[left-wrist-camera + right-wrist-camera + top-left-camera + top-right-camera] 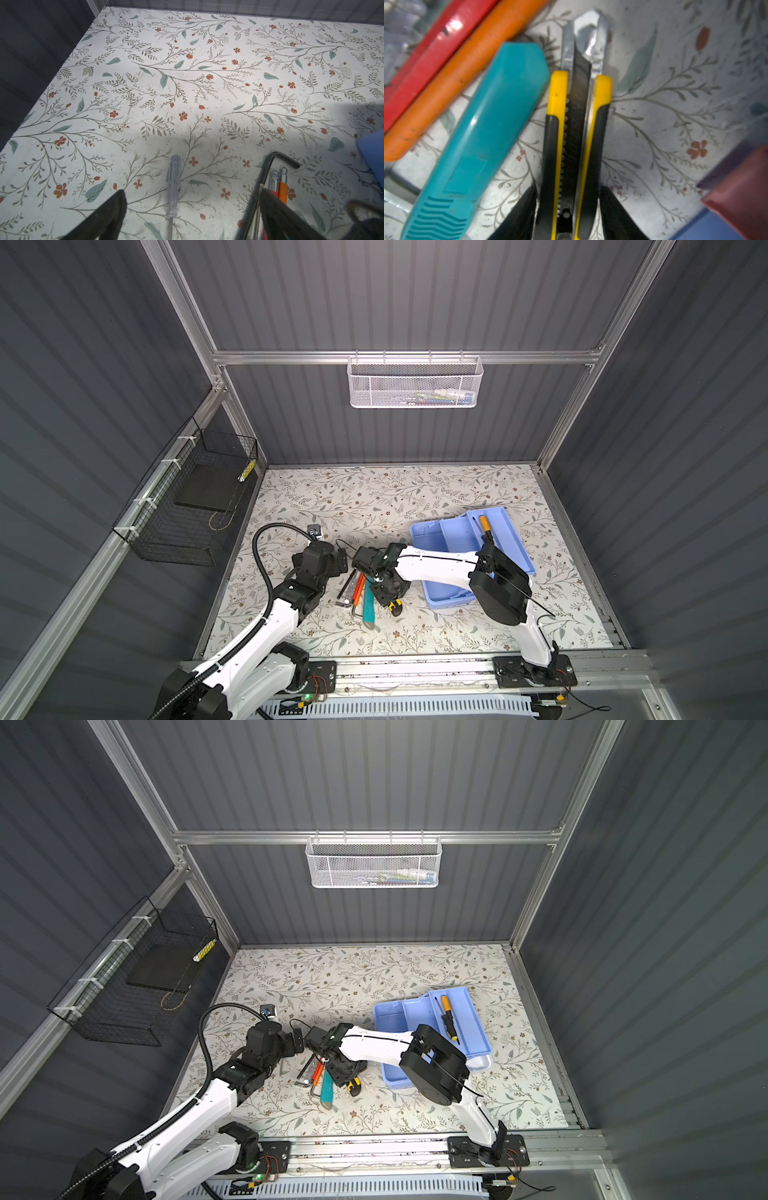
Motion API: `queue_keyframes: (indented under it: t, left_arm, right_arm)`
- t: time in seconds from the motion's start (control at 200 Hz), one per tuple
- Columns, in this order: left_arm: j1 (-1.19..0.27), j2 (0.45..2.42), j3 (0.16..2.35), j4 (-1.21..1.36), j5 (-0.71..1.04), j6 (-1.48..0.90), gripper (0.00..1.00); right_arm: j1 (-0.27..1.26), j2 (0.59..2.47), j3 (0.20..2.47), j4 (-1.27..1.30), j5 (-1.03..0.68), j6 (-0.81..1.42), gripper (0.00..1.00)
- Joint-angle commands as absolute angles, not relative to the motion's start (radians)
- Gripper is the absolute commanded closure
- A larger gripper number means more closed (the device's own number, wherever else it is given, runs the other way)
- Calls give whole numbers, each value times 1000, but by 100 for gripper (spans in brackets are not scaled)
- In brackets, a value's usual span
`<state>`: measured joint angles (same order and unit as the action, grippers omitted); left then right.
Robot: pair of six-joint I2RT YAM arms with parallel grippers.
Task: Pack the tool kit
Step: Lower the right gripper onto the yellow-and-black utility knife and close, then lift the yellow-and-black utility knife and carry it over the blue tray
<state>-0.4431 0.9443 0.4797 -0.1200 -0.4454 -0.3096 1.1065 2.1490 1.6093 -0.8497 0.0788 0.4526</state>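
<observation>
Beside the blue box base (446,596), on the table (415,497): yellow utility knife (571,124) between fingers of the right end effector (568,193).
Only the right wrist view shows fingers flanking its handle; whether they clench it cannot be told. Both top views show just its butt. Its long axis runs out from the wrist, blade end foremost. Left end effector (191,214) stands released.

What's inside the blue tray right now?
One screwdriver with a yellow and black handle lies in the tray. Another screwdriver lies beside it; the right arm covers part of the tray.
</observation>
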Motion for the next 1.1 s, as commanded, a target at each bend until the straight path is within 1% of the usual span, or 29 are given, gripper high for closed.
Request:
queue_keyframes:
  t: [0.0, 0.28, 0.33, 0.625, 0.746, 0.886, 0.991, 1.096]
  left_arm:
    - [-436, 931, 468, -137, -456, -318, 1]
    - [-437, 931, 468, -137, -454, -316, 1]
    - [-436, 932, 468, -137, -454, -316, 1]
    - [-437, 931, 468, -137, -454, -316, 0]
    - [-437, 933, 468, -136, -454, -316, 1]
    - [-437, 934, 469, -136, -453, -316, 1]
    - [-437, 934, 469, -137, -454, -315, 1]
    - [-437, 931, 468, -137, -456, -316, 1]
  right_arm:
    - [1105, 2173, 1599, -886, 109, 466, 54]
    - [1093, 2146, 1587, -885, 112, 488, 64]
    - [1091, 2130, 1580, -881, 112, 495, 67]
    - [1066, 2004, 1555, -889, 136, 520, 75]
    - [1046, 1934, 1544, -907, 157, 520, 75]
    - [995, 1820, 1502, -897, 125, 506, 75]
    - [936, 1732, 1478, -897, 74, 489, 75]
    - [869, 1648, 1450, -902, 72, 471, 75]
